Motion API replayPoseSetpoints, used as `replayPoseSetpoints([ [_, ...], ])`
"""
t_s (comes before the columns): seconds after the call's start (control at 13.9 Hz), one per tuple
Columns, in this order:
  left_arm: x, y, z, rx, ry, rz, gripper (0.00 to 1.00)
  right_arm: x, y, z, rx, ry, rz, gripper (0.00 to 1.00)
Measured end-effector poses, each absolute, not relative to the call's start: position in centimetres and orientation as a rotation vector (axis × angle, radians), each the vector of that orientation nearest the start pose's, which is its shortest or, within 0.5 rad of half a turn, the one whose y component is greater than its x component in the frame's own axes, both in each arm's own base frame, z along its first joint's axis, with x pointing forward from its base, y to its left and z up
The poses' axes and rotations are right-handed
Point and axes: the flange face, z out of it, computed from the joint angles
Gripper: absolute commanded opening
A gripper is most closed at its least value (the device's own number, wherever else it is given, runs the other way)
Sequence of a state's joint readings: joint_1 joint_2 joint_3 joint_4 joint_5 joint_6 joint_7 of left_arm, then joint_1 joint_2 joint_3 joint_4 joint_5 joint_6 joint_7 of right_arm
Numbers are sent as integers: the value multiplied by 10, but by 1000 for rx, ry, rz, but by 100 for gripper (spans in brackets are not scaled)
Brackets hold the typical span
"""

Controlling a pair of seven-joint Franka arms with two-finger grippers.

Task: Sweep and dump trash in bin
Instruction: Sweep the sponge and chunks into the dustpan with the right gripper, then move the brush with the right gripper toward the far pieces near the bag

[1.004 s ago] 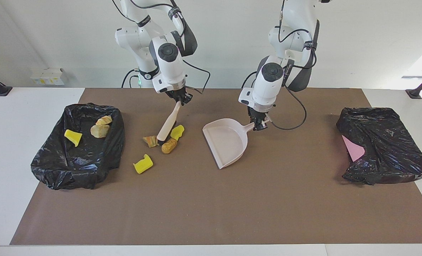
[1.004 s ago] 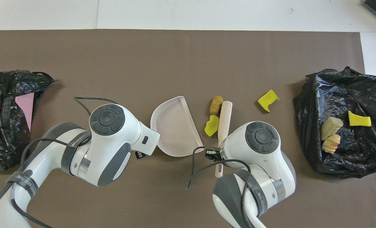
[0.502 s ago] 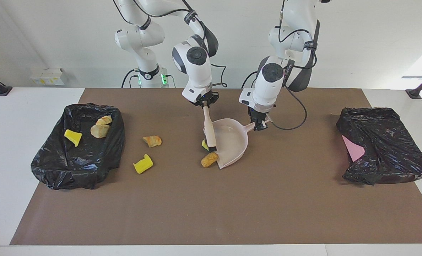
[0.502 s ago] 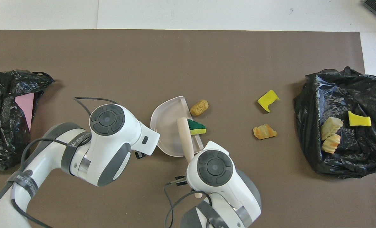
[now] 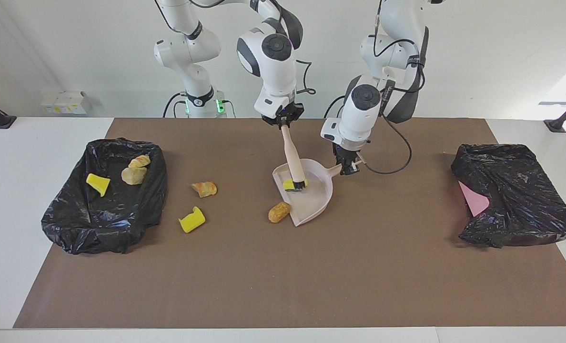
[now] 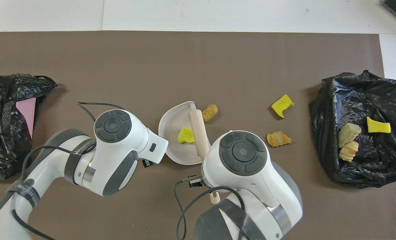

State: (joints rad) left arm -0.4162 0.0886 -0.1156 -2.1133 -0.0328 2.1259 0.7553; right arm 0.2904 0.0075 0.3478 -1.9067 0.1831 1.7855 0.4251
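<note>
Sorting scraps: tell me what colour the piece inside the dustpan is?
Bright yellow scrap, clearest in the overhead view.

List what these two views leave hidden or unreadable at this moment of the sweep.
- Left gripper on the dustpan handle: covered by its own arm overhead.
- Right gripper on the brush: covered by its wrist overhead.
- Brush bristles: facing view, merged with the yellow scrap.
- Pink object in the black bag: mostly wrapped by plastic in both views.

Right claw (image 5: 283,122) now over the dustpan (image 5: 318,202), brush (image 5: 293,159) swept across from the scrap cluster. Yellow scrap (image 6: 185,135) now inside the pan; tan lump (image 5: 279,212) pushed to its lip.
</note>
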Motion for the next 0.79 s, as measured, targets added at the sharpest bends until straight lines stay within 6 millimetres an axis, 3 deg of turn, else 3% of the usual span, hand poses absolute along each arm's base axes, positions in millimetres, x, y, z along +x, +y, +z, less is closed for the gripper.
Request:
replayPoseSetpoints([
  [0.14, 473, -278, 367, -2567, 1886, 113, 0, 440, 327, 479, -3077, -247, 277, 0],
  [0.22, 473, -278, 367, -2567, 1886, 113, 0, 450, 312, 474, -3111, -224, 265, 0],
  [0.5, 473, -278, 367, -2567, 1886, 113, 0, 507, 207, 449, -3202, -100, 289, 0],
  [0.79, 473, -278, 367, -2567, 1885, 113, 0, 520, 134, 426, -3266, 54, 354, 0],
])
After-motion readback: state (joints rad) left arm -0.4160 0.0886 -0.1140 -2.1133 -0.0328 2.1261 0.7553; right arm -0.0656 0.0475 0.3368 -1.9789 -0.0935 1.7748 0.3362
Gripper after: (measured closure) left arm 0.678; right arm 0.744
